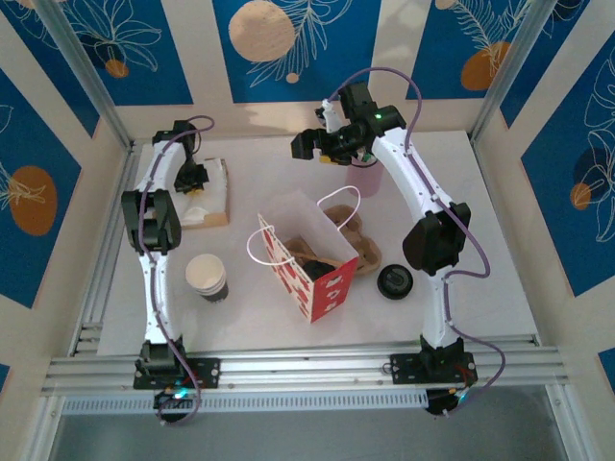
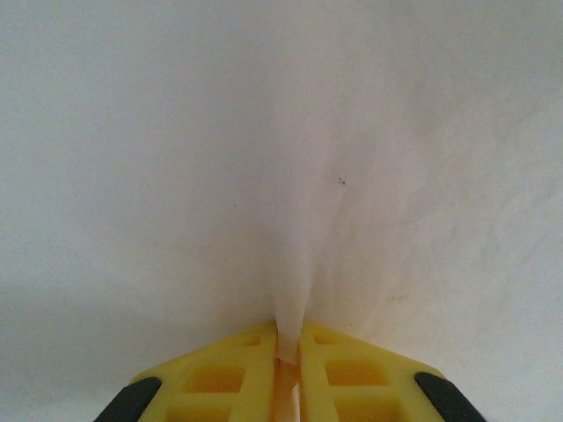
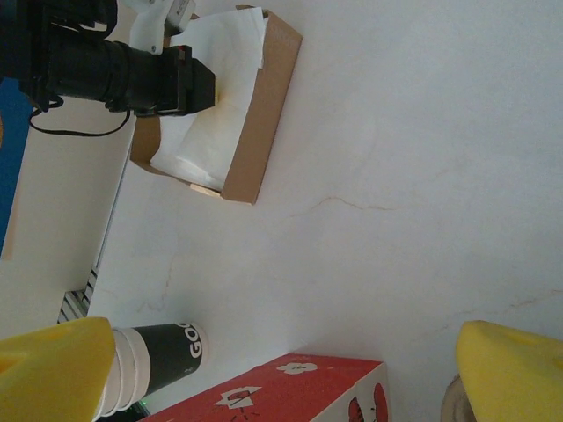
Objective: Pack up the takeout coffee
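Observation:
A small stack of dark-banded paper cups with a white inside stands open-topped left of the red-and-white bag [image 1: 309,274]. The right wrist view shows the cups [image 3: 163,356] beside the bag [image 3: 290,391]. My left gripper [image 1: 195,181] is down in the brown napkin box [image 1: 216,197] at the back left. Its yellow jaws [image 2: 288,352] are shut on a pinched fold of white napkin [image 2: 295,264]. My right gripper [image 1: 304,145] hovers high at the back centre, and its yellow fingers [image 3: 53,369] are spread wide with nothing between them.
A flat black lid [image 1: 395,281] lies right of the bag. A brown cardboard cup carrier [image 1: 357,245] sits behind the bag. A pink cup [image 1: 365,179] stands under the right arm. The napkin box [image 3: 255,114] and the left arm [image 3: 114,66] appear in the right wrist view.

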Controlling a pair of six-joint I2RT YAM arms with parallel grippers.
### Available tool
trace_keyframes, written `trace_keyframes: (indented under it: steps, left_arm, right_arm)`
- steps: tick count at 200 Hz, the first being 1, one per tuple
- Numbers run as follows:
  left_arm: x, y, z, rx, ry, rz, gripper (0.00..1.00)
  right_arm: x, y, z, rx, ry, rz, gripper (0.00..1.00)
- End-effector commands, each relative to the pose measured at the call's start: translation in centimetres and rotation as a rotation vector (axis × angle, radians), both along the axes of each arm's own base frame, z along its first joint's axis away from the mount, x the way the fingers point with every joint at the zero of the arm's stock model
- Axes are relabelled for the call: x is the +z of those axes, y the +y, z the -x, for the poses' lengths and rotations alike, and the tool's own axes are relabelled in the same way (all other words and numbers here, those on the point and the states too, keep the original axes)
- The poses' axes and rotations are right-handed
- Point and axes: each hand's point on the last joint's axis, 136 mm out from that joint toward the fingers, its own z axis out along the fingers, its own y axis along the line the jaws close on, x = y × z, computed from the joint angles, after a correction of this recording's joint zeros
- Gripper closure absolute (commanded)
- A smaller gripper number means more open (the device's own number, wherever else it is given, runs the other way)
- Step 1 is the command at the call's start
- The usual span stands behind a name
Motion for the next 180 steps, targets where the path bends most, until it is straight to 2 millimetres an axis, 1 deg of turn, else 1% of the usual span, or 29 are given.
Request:
trace_keyframes:
  steps: [1,74,113,137,149,180]
  left_arm:
    - [3.0,0.9,0.1,0.013,-0.038,-0.002,0.87]
    - [5.5,0.9,0.1,0.012,-0.084,-0.007,0.91]
    - [6.3,1.1,0.1,0.012,-0.099,-0.015,1.00]
    - [7.2,1.0,0.1,0.014,-0.118,-0.012,1.00]
    - [8.0,0.9,0.0,0.015,-0.140,-0.004,1.00]
    - [11.2,0.5,0.1,0.011,-0.206,0.017,1.00]
  right_arm:
    - [0.7,0.7,0.5,0.037,-0.001,-0.021,0.01]
    - [1.0,1.0,0.7,0.047,-0.008,-0.022,0.01]
    - [1.2,1.1,0.8,0.050,-0.010,-0.022,0.01]
    - [1.3,1.1,0.8,0.048,-0.014,-0.021,0.01]
    - [1.5,1.0,0.8,0.046,-0.018,-0.019,0.01]
    - [1.9,1.1,1.1,0.048,-0.024,-0.017,0.01]
